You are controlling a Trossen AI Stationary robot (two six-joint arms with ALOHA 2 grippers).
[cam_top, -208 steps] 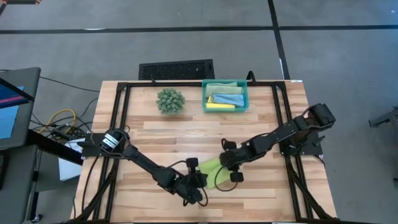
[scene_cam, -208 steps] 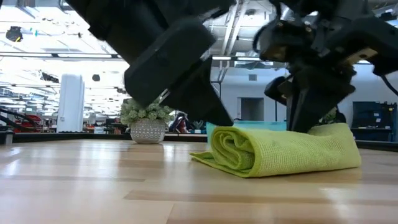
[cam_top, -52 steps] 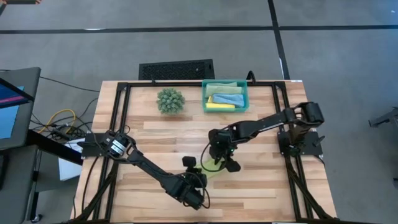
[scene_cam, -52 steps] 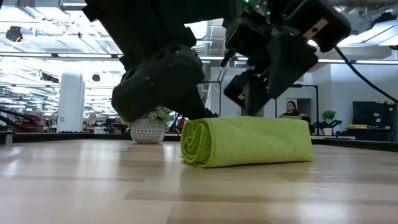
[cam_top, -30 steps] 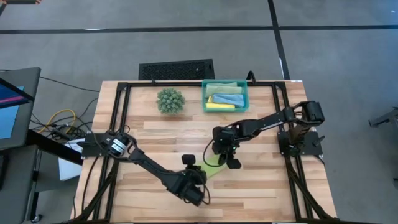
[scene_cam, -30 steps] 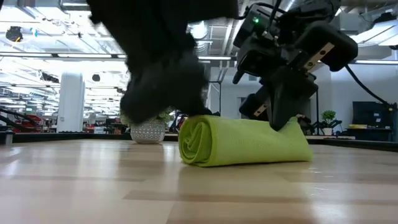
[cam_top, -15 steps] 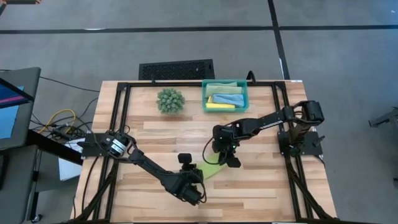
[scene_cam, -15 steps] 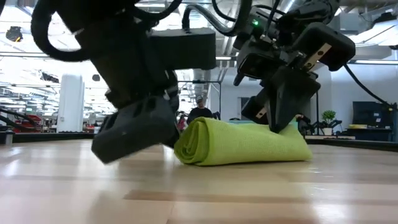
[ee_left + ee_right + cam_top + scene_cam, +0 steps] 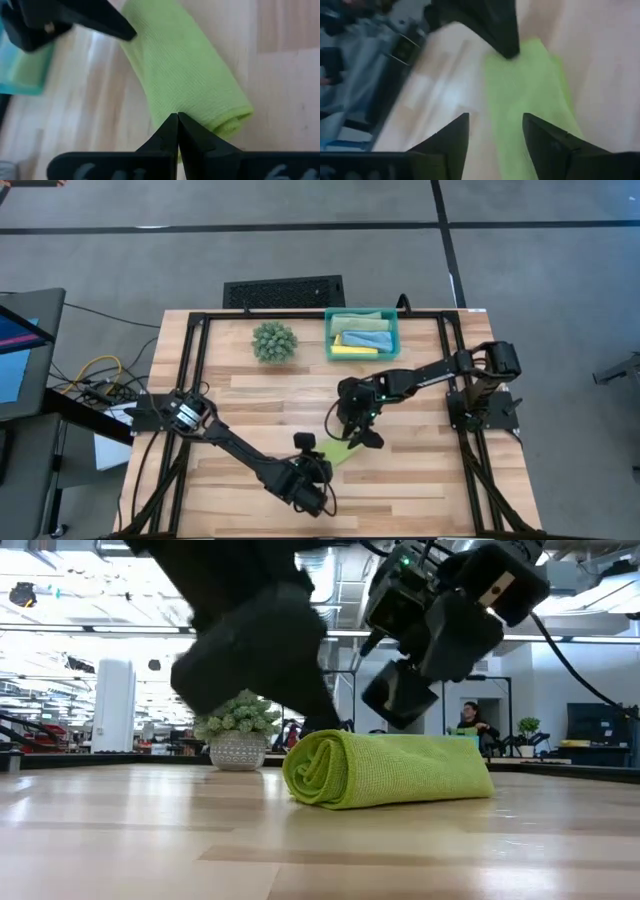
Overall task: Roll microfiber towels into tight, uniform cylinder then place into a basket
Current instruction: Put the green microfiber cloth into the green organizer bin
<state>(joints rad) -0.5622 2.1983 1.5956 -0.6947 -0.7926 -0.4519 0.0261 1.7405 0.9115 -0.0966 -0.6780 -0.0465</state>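
Wooden slat table (image 9: 420, 480) holds rolled lime green towel (image 9: 400, 770); workshop behind.

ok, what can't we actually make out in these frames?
- High view: most of the lime green towel is covered by both arms.
- Low view: the towel's far side is hidden behind the roll and dark arm bodies.
- Left wrist view: whether the shut left gripper touches the roll is unclear.
- Basket: how tightly its towels are rolled is too small to tell.

No readable text, label, brand, number or sign appears in any view.
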